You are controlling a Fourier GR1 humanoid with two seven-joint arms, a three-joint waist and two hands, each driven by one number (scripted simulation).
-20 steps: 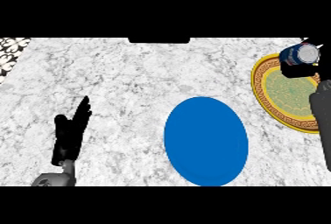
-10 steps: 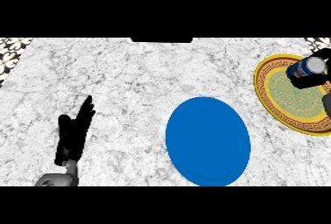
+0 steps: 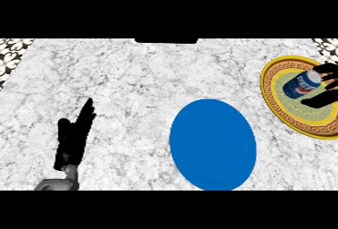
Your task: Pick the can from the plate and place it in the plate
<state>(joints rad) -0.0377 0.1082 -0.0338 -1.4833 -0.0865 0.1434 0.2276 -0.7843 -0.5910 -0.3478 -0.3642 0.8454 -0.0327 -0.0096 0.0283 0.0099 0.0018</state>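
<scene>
Blue plate (image 3: pixel 213 144) nearest on the marble surface (image 3: pixel 145 76), bare. Left hand (image 3: pixel 74 138) at the lower left, fingers straight, resting, touching nothing. Farther right, the can (image 3: pixel 301 83) standing on the gold-rimmed plate (image 3: pixel 280 105), right hand (image 3: pixel 321 85) open beside it, fingers letting go. Risk, likely: tilted can slipping during the carry, or toppling when set down on the blue plate.

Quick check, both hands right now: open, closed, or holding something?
Left hand: open, fingers straight, resting at lower left.
Right hand: open, letting go of the can on the yellow-rimmed plate.
</scene>
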